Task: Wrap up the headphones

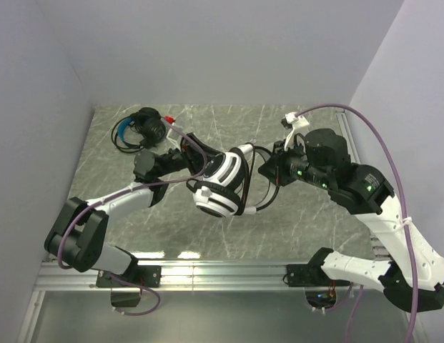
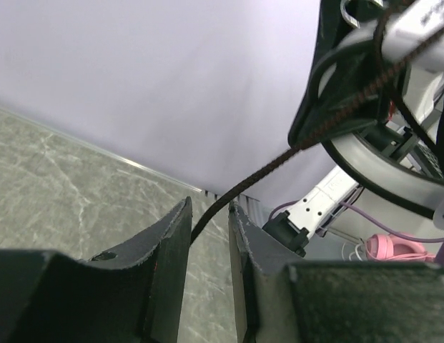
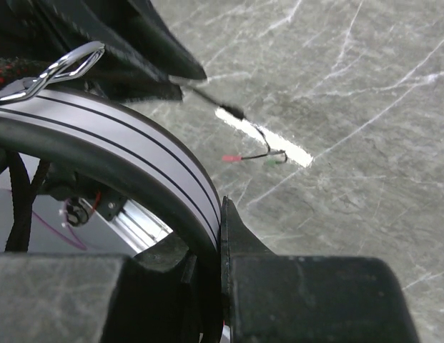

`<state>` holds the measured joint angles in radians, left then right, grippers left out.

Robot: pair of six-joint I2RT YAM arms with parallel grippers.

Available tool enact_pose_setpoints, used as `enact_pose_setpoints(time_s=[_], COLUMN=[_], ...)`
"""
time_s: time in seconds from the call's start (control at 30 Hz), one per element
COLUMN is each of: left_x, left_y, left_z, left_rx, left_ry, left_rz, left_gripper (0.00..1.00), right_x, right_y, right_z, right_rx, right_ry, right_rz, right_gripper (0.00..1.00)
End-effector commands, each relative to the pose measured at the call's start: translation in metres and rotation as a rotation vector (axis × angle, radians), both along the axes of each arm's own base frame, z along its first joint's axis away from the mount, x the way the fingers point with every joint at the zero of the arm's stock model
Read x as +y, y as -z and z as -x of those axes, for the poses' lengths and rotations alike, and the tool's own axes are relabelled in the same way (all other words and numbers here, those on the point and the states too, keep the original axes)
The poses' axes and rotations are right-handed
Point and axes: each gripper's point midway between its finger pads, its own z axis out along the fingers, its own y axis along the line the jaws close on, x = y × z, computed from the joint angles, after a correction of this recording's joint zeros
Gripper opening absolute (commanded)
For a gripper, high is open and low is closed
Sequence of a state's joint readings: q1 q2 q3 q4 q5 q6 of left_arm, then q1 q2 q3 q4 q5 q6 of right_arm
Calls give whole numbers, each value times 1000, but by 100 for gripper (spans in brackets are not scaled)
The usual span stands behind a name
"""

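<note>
The white headset with black ear pads (image 1: 222, 182) hangs above the middle of the table. My right gripper (image 1: 270, 171) is shut on its striped white headband (image 3: 136, 150), which sits pinched between the pads (image 3: 232, 229). Its thin black cable (image 2: 264, 170) runs taut from the headset down between the fingers of my left gripper (image 2: 209, 206). Those jaws stand apart, wider than the cable, and do not clamp it. In the top view the left gripper (image 1: 183, 151) is just left of the headset. The black headset with the blue headband (image 1: 139, 128) lies at the back left, cable coiled around it.
The cable's end with red and green plugs (image 3: 257, 157) dangles above the marble tabletop (image 1: 300, 221). White walls close off the back and both sides. A pink headset (image 2: 393, 248) shows beyond the table edge in the left wrist view. An aluminium rail (image 1: 222, 271) runs along the near edge.
</note>
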<state>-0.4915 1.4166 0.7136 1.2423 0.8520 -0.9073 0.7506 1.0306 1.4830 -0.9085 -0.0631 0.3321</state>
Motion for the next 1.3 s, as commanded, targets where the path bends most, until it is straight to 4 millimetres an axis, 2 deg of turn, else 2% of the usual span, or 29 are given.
enact_pose_setpoints(time_s=[0.0, 0.23, 0.33, 0.47, 0.93, 1.13, 1.17, 1.27], left_x=[-4, -19, -22, -27, -36, -37, -37, -33], left_y=[-18, -13, -16, -19, 1, 16, 17, 15], left_z=[15, 14, 11, 17, 41, 32, 29, 20], left_rx=[-72, -76, -96, -125, -112, -69, -85, -70], left_ry=[25, 30, 24, 46, 85, 11, -9, -82], left_rz=[63, 77, 93, 109, 96, 26, 13, -17], left_gripper=[34, 39, 44, 53, 56, 76, 84, 90], right_x=[7, 6, 5, 6, -3, -7, -7, -9], right_y=[-60, -80, -86, -90, -101, -106, -106, -105], right_z=[-6, -13, -15, -18, -33, -28, -28, -28], right_rx=[-97, -115, -122, -127, -153, -165, -166, -167], right_ry=[23, 48, 55, 59, 128, 125, 125, 126], right_rz=[-170, -169, -165, -160, -149, -150, -151, -150], right_gripper=[0, 0, 0, 0, 0, 0, 0, 0])
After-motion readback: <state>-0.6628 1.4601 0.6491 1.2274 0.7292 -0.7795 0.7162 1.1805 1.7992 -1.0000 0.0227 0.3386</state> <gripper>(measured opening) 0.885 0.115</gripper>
